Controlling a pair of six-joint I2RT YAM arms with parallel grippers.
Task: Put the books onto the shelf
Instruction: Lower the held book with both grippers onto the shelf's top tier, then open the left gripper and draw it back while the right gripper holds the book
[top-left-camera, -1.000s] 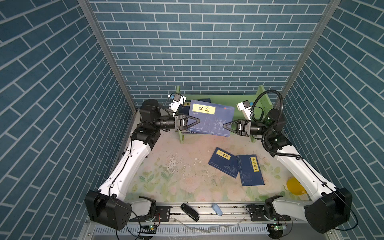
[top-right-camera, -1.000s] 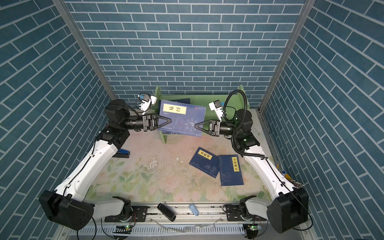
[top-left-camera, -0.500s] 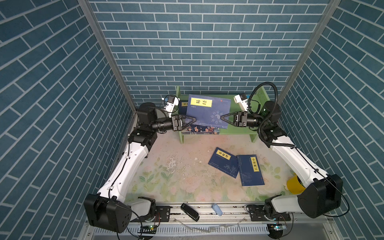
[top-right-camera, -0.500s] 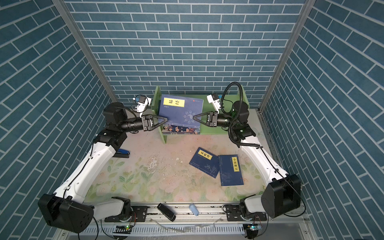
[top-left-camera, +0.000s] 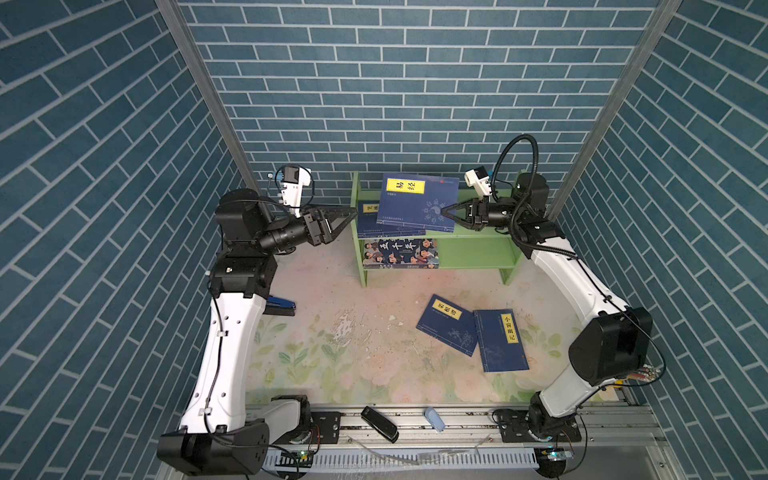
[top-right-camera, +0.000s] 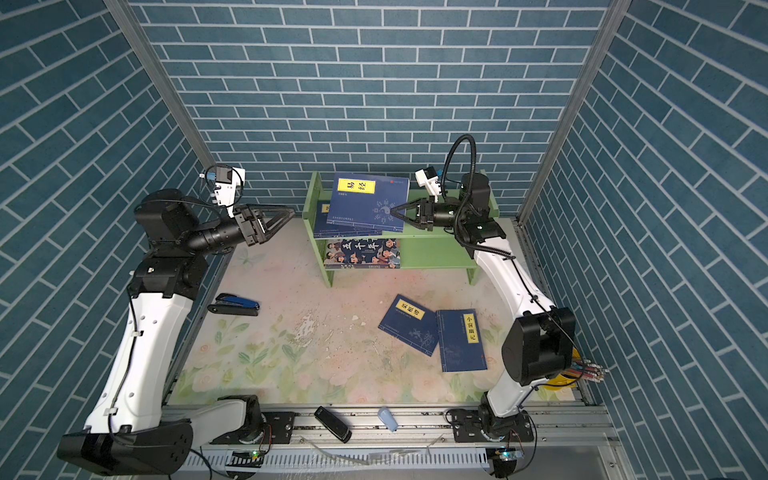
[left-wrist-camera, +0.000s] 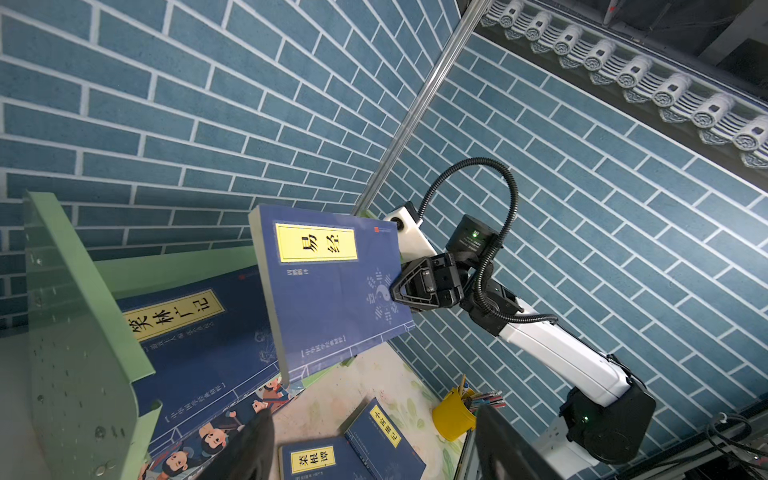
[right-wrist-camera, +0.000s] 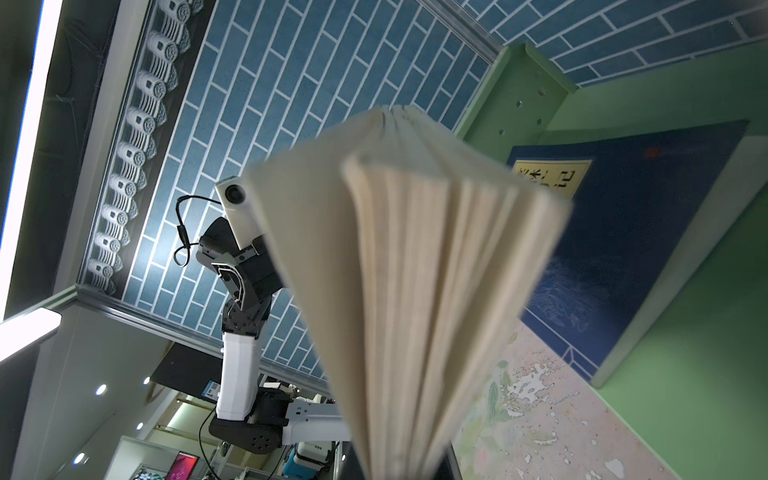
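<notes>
My left claw (top-left-camera: 347, 218) is backing off, released; my right claw (top-left-camera: 446, 211) alone is now clamping the navy book (top-left-camera: 415, 203) over the shelf (top-left-camera: 478, 245).

- navy book (top-left-camera: 415, 203): matt cover, cream paper pages
- shelf (top-left-camera: 473, 253): smooth matt green paint
- table (top-left-camera: 332, 361): floral printed sheet, worn, flaking patches

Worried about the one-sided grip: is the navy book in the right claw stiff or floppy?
Probably floppy: the navy book fans its pages in the right wrist view. Pinched at one edge by the right claw, it may sag or slip.
</notes>
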